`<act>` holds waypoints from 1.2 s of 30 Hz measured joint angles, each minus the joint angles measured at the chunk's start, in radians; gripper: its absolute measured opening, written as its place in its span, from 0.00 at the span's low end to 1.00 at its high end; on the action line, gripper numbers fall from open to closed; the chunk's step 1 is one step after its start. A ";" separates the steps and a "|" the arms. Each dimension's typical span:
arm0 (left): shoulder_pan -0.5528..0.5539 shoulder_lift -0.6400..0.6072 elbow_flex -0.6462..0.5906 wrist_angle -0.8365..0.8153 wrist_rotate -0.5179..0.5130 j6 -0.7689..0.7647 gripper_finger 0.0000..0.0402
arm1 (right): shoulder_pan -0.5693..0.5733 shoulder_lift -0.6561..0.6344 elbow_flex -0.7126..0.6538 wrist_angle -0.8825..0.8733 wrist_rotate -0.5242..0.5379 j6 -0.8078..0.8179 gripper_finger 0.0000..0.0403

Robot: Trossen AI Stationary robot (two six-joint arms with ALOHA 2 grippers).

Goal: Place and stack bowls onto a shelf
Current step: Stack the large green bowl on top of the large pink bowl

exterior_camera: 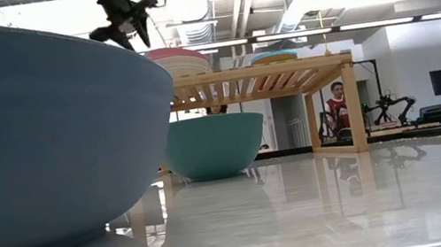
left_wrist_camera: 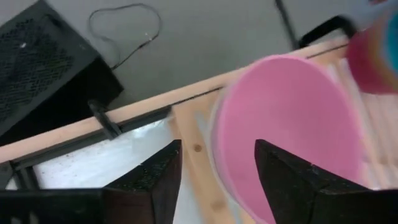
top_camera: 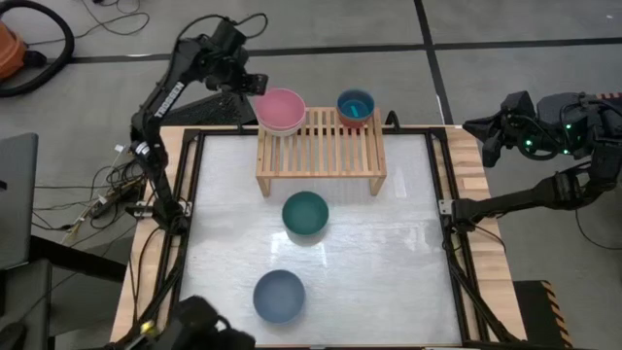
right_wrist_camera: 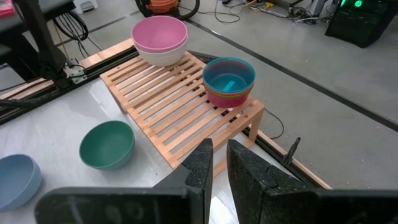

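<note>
My left gripper hangs just beside the far left corner of the shelf, its fingers spread apart and holding nothing, with the rim of the pink bowl between and beyond them. That pink bowl sits nested in a cream bowl on the shelf's slats. At the shelf's far right corner stands a stack of small bowls, teal on top (lime green and magenta rims show beneath it). The dark green bowl rests on the worktop in front of the shelf, and the slate blue bowl sits nearer the front edge. My right gripper waits off the worktop's right side, fingers close together.
</note>
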 joint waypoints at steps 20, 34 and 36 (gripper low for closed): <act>-0.641 -0.095 -0.024 0.040 -0.075 0.066 0.31 | 0.000 0.000 0.000 0.000 -0.003 0.000 0.19; -0.982 -0.061 -0.420 0.221 -0.203 0.161 0.63 | 0.000 0.000 0.000 0.000 -0.004 0.000 0.19; -0.979 -0.060 -0.481 0.227 -0.143 0.159 0.68 | 0.000 0.000 0.000 0.000 -0.004 0.000 0.19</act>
